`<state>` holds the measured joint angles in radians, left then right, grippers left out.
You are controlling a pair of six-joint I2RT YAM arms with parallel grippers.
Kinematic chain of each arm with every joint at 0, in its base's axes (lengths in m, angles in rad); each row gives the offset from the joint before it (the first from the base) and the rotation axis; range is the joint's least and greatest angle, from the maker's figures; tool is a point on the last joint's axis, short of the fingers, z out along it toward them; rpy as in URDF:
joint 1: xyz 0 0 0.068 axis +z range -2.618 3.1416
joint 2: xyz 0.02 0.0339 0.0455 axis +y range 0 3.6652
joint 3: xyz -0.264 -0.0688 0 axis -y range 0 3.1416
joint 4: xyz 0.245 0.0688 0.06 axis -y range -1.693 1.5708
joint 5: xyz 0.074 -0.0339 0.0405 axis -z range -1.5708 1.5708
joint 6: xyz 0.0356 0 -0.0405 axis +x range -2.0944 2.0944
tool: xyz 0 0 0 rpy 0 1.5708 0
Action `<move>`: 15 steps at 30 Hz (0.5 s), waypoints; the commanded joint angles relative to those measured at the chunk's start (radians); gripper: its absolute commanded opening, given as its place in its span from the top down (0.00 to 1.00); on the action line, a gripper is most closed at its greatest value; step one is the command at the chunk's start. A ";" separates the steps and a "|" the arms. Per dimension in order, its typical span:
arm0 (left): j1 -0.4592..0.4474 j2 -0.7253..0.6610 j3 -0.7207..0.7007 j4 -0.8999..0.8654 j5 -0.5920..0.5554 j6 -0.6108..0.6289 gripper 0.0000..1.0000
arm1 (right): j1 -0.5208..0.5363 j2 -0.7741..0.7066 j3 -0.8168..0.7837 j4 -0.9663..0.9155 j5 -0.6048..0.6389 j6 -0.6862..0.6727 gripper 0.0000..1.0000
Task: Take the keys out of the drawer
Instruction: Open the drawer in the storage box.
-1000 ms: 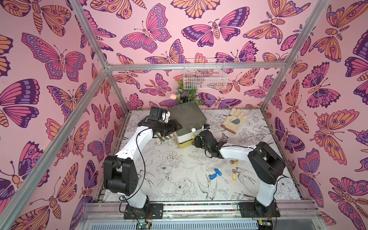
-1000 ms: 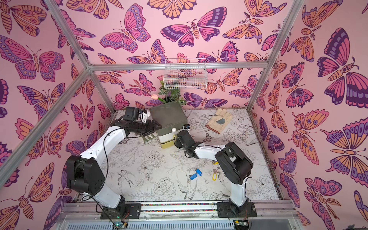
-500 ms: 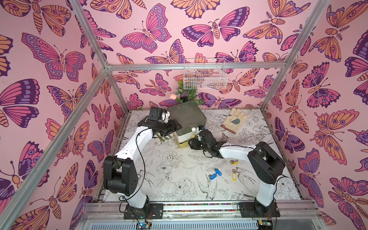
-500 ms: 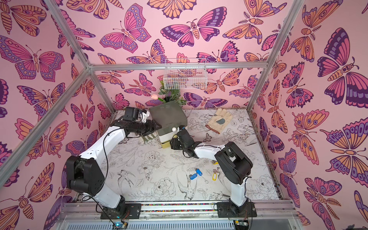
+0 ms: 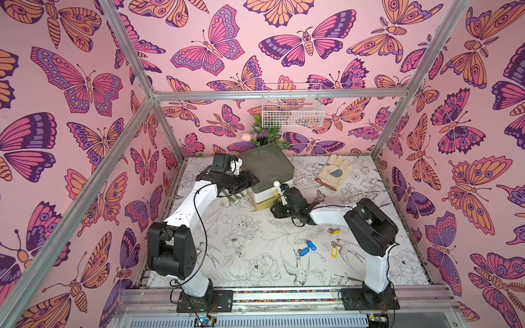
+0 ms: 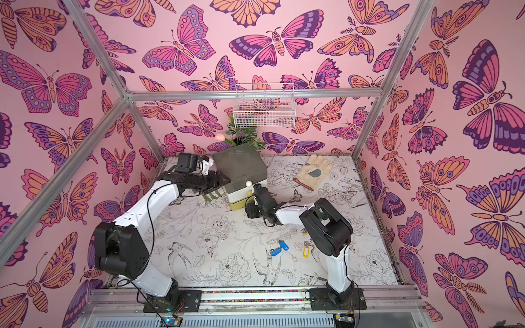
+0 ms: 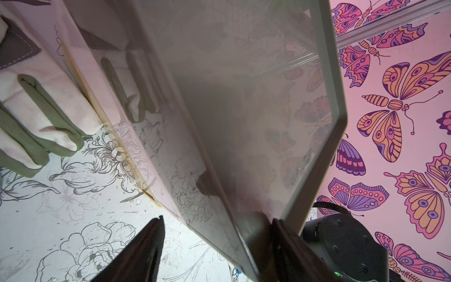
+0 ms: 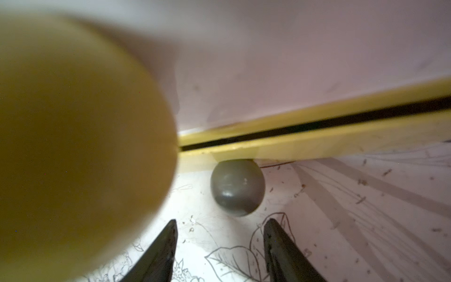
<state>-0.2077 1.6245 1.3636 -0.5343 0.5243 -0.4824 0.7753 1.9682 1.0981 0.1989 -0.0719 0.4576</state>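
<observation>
Nearest on the table [image 5: 250,255], four keys [image 5: 312,245] lie loose by the right arm's elbow. Two have blue tags and touch each other. One with a yellow tag [image 5: 333,252] lies just beside them, and another yellow-tagged one [image 5: 335,232] is partly under the arm.

Farther back, the right hand [image 8: 220,222] sits low at the front of the small drawer chest [image 5: 268,166]. Its fingers are apart and hold nothing. A grey knob [image 8: 238,188] is just ahead of them, untouched, and a blurred yellow knob [image 8: 73,134] is close to the lens. The drawer fronts hide whatever is inside.

The left hand [image 7: 217,218] is spread wide astride the chest's grey top corner. One finger is against the top, the other clear of the side. A green-edged glove [image 7: 36,102] lies beside the chest.

Beyond, a work glove [image 5: 333,173] lies on the table and a plant [image 5: 267,133] stands behind the chest. A wire basket [image 5: 292,110] hangs on the rear rail, and I cannot tell its contents.
</observation>
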 commanded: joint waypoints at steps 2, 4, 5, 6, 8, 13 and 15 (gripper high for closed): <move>-0.003 0.043 -0.047 -0.161 -0.046 0.033 0.26 | -0.014 0.004 0.023 0.082 0.040 -0.097 0.41; -0.002 0.042 -0.052 -0.162 -0.050 0.033 0.26 | -0.014 0.013 0.045 0.068 0.046 -0.118 0.41; -0.002 0.043 -0.054 -0.161 -0.051 0.033 0.26 | -0.014 0.011 0.047 0.067 0.066 -0.123 0.41; -0.002 0.042 -0.057 -0.161 -0.052 0.034 0.26 | -0.014 0.006 0.034 0.095 0.074 -0.125 0.41; -0.002 0.044 -0.065 -0.160 -0.052 0.037 0.26 | -0.014 0.007 0.006 0.177 0.086 -0.127 0.41; -0.002 0.043 -0.086 -0.161 -0.049 0.036 0.26 | -0.012 0.030 -0.032 0.312 0.079 -0.117 0.46; -0.003 0.037 -0.096 -0.162 -0.051 0.039 0.26 | 0.002 0.011 -0.077 0.406 0.083 -0.133 0.45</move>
<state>-0.2054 1.6207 1.3445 -0.5091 0.5350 -0.4828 0.7757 1.9797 1.0336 0.3798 -0.0166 0.3538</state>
